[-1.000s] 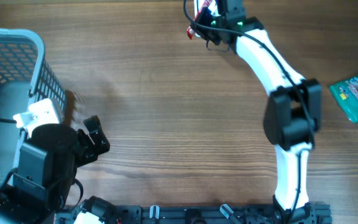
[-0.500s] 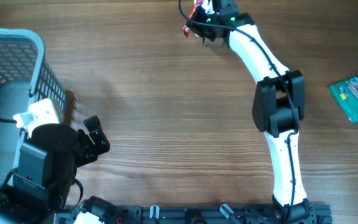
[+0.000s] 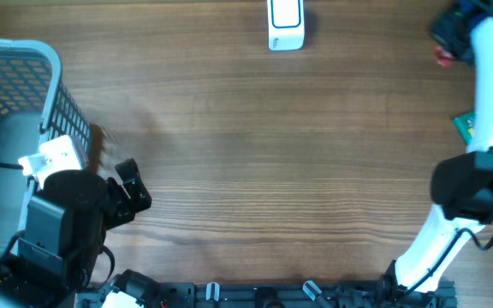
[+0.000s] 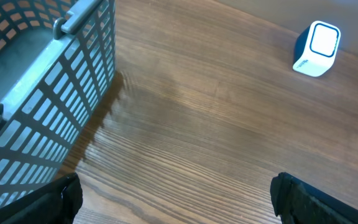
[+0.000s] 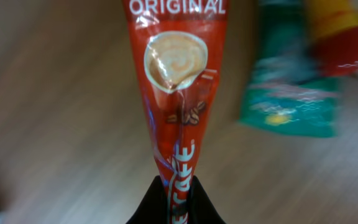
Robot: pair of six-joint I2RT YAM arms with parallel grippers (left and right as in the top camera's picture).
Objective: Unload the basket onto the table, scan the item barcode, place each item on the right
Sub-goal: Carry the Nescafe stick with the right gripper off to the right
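Basket (image 3: 24,53) at table's (image 3: 272,171) left, scanner (image 3: 285,21) far centre.

Wooden table (image 3: 255,171) bearing grey mesh basket (image 3: 15,47) at left, white scanner (image 3: 285,24) at far edge, green packet (image 3: 461,125) at right.

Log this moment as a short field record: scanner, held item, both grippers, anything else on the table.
scanner: white-and-blue barcode scanner, at far edge of table
held item: red coffee sachet marked ORIGINAL
right gripper: shut on coffee sachet, at far right, away from barcode scanner
left gripper: open, empty, beside basket
other: green packet, lying on table at right, blurred
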